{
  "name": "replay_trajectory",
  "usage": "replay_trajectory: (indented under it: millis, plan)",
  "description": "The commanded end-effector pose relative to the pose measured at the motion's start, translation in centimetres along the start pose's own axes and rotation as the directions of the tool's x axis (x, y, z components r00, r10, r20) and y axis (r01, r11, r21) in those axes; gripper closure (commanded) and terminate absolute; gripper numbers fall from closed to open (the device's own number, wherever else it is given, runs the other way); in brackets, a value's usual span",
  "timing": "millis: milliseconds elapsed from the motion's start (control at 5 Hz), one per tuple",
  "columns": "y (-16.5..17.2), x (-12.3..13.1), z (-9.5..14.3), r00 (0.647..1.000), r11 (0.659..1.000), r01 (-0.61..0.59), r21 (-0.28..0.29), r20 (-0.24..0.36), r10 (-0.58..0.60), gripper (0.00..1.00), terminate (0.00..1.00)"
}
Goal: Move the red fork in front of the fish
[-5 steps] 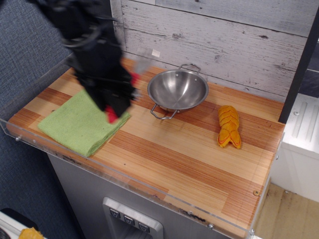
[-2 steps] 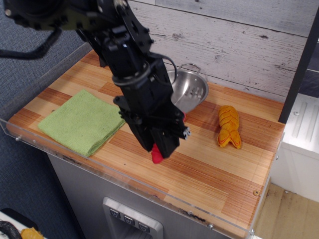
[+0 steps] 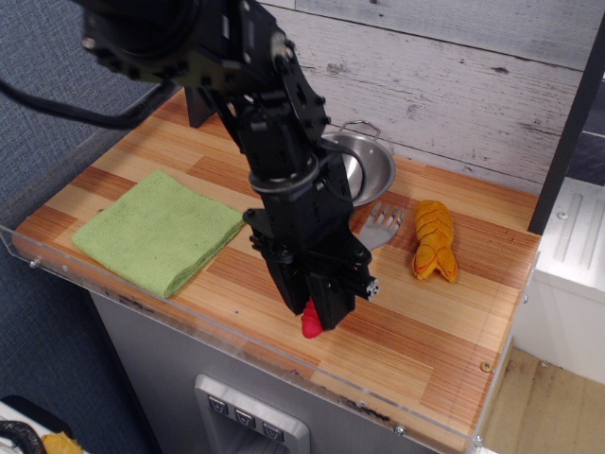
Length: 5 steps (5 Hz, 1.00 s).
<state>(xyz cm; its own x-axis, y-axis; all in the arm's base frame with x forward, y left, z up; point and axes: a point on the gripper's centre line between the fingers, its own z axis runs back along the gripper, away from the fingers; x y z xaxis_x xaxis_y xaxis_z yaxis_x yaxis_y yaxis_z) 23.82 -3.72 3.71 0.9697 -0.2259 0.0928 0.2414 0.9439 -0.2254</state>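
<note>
The black robot gripper (image 3: 319, 301) is closed tight on the red fork with the thick red handle and grey metal head (image 3: 381, 228). It holds the fork by the handle. Only the red end pokes out below the gripper, toward the front edge of the table (image 3: 397, 350). The grey head sticks out on the other side, near the back edge. The fork is over the middle of the table, and I cannot tell if it touches the wood.

The fork looks light and stiff, so it should not bend. The ribs on the fat handle probably stop it from slipping. The handle is the best place to hold it, because the grey head is thin and smooth.

The small orange-yellow toy fish with the ridged body (image 3: 434, 240) lies near the right edge. The fork's head is just beside it. The shiny steel bowl with wire handles (image 3: 371, 171) sits close behind the fork's head, near the back edge. It could get bumped. The folded green cloth (image 3: 156, 230) lies near the left edge, well apart. The wood in front of the fish is bare.
</note>
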Motion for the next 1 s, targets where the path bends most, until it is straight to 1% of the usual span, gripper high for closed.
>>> replay_trajectory:
  millis: [0,400,600,800]
  plan:
    - [-0.41,1.26,-0.10,0.999,0.999,0.051,0.001,-0.003,-0.051,1.00,0.00]
    - [-0.12,1.46,-0.90,0.999,0.999,0.039,-0.007,-0.032,-0.039,1.00,0.00]
    - [-0.10,1.35,-0.82,0.999,1.000,-0.002,-0.024,-0.039,0.001,0.00,0.00]
    - [-0.28,1.31,-0.01,1.000,1.000,-0.006,-0.030,-0.017,0.005,0.00,0.00]
